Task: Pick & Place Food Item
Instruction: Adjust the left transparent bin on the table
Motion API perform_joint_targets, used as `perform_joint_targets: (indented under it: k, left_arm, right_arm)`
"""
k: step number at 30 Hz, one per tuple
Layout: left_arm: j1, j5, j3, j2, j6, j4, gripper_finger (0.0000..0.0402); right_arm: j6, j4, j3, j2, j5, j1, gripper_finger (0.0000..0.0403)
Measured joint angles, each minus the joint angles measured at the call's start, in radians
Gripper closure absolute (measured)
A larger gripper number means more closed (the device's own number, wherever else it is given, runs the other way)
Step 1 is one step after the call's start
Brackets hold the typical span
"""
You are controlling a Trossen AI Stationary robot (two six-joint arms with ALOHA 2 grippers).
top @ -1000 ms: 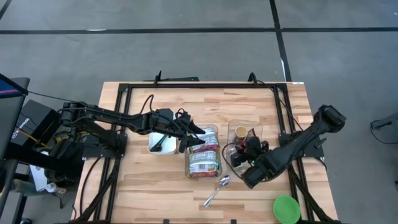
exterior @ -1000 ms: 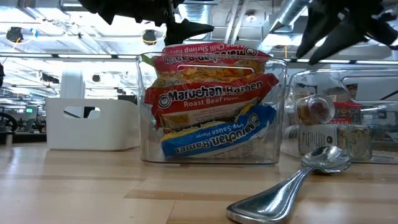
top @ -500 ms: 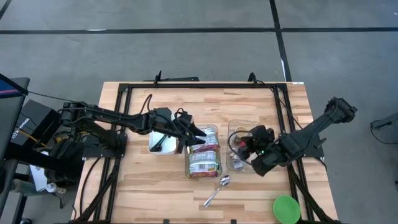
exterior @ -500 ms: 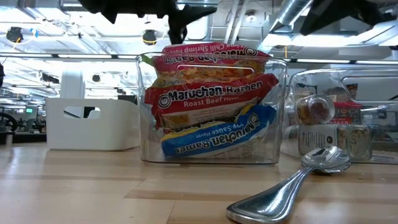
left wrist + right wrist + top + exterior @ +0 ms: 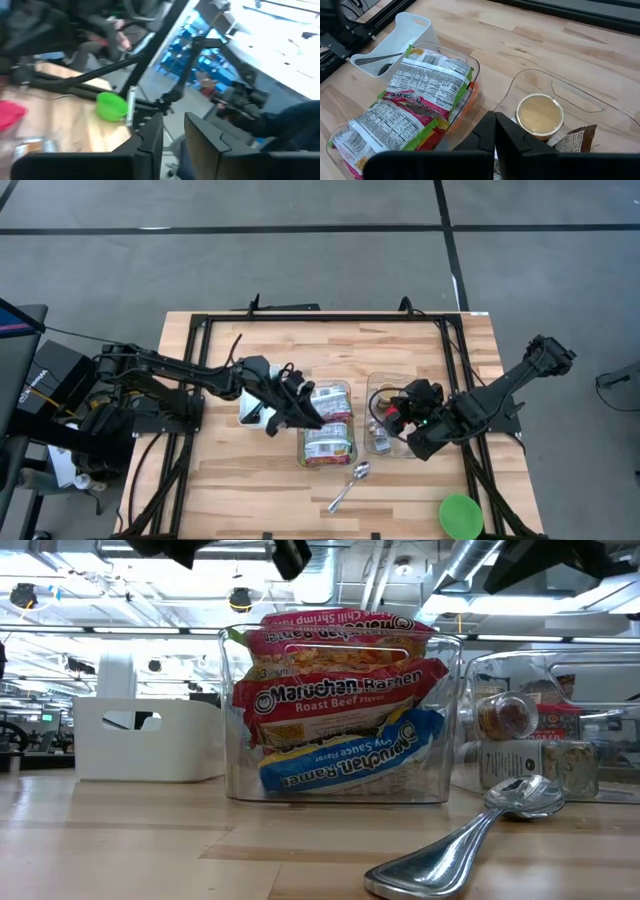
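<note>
The left arm reaches in from the table's left edge. The left gripper [image 5: 303,412] hangs with its fingers over the clear ramen bin [image 5: 328,452], past the ramen bin's left rim. Its fingers [image 5: 150,145] stand narrow, with a small gap between them, and hold nothing. The white bin sits on the wooden table [image 5: 230,480] and contains a dark utensil [image 5: 380,59].

The clear ramen bin stands just right of the white bin, near the table's centre. It holds the ramen packets [image 5: 327,442], the task's food items, stacked inside: a Chili Shrimp pack on top, a Roast Beef pack [image 5: 340,697] below it, and a blue-labelled pack at the bottom.

A metal spoon [image 5: 350,485] lies on the table just in front of the ramen bin, apart from it.

The second clear bin [image 5: 376,388] stands right of the ramen bin. It holds a round jar with a tan lid [image 5: 539,114] and small packets.

The right gripper [image 5: 395,412] hovers over the second clear bin. Its fingers [image 5: 492,132] are closed together, with nothing between them.

A green bowl stands near the table's front right corner.
</note>
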Motion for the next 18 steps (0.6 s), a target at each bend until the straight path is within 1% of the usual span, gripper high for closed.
perform_joint_targets:
  k: [7,11,15,18]
  left_arm:
    - [-0.074,0.004,0.0,0.0,-0.012,0.027,0.0374]
    - [-0.121,-0.001,0.0,0.0,-0.048,0.046,0.0398]
    - [-0.153,-0.051,0.0,0.0,-0.108,0.108,0.0397]
    - [-0.176,-0.121,0.0,0.0,-0.146,0.159,0.0398]
  right_arm:
    - [-0.003,-0.004,0.0,0.0,0.004,0.0,0.0402]
    - [-0.026,-0.004,0.0,0.0,0.003,0.0,0.0402]
    - [-0.069,-0.003,0.0,0.0,0.002,0.0,0.0402]
    - [-0.091,-0.003,0.0,0.0,-0.004,0.0,0.0402]
